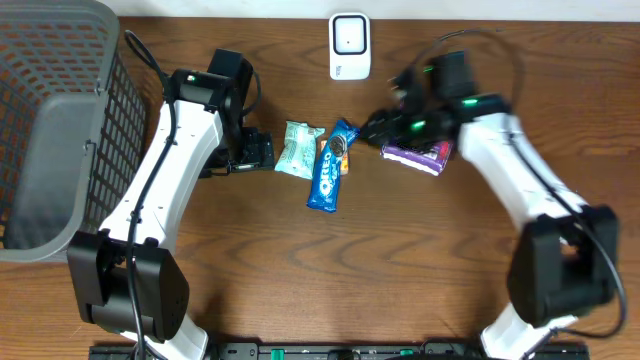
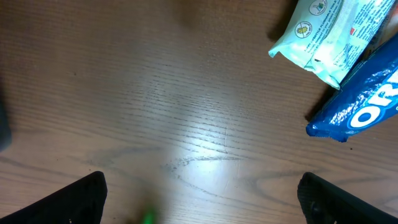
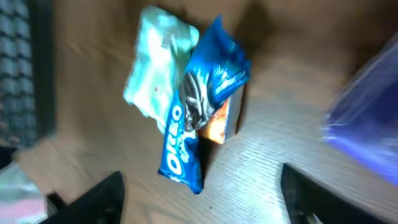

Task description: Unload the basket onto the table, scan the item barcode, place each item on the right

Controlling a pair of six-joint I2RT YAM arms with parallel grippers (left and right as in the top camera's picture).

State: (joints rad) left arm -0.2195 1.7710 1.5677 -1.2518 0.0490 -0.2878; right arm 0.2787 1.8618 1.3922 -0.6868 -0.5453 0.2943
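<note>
At the table's 9 o'clock edge: basket (image 1: 100, 110). Left gripper (image 1: 268, 150) fingers wide apart, empty, just beside mint packet (image 1: 298, 148). Oreo pack (image 1: 328, 172) centre, touching it. Scanner (image 1: 349, 45) at 12 o'clock. Right gripper (image 1: 368, 128) fingers apart, empty. Purple packet (image 1: 425, 155) at 3 o'clock.

The overhead camera is looking straight down on the whole table (image 1: 300, 290), the left wrist camera is sitting close above the wood, and the right wrist one is looking down from higher, all three sharing the Oreo pack (image 1: 328, 175) and pale green packet (image 1: 297, 149).
</note>
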